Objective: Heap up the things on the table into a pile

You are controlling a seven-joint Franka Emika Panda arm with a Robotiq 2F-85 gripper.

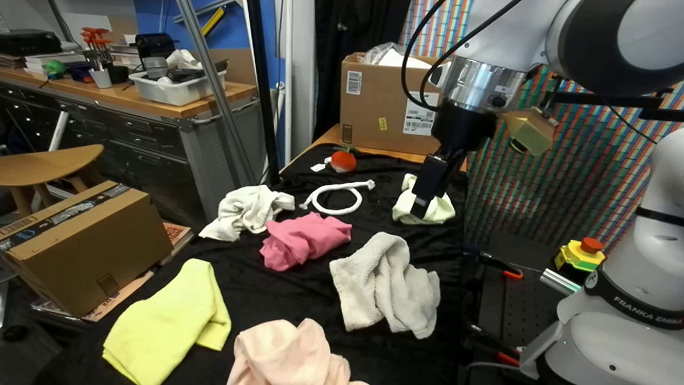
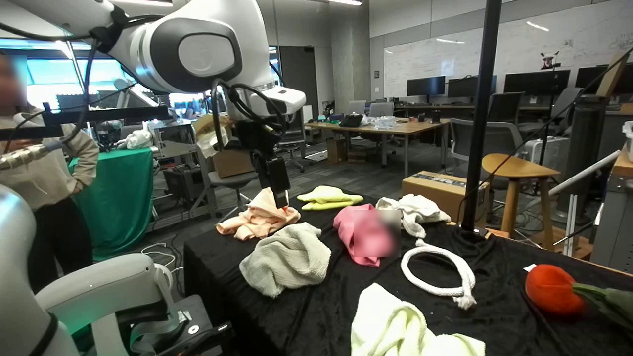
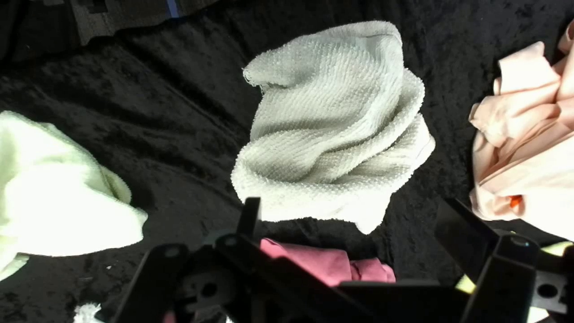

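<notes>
Wrist view: black tabletop [image 3: 179, 148], cloths [image 3: 67, 193] strewn apart, no pile yet. Grey cloth [image 3: 332, 121], rumpled; likely target, best pinched deep at a raised fold. Magenta cloth [image 3: 329, 264], near it; plausible base. Hand [image 3: 352, 202], empty, fingers [image 3: 466, 233] spread; should descend squarely.

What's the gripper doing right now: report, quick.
Gripper: open, jaws wide apart, holding nothing.
</notes>
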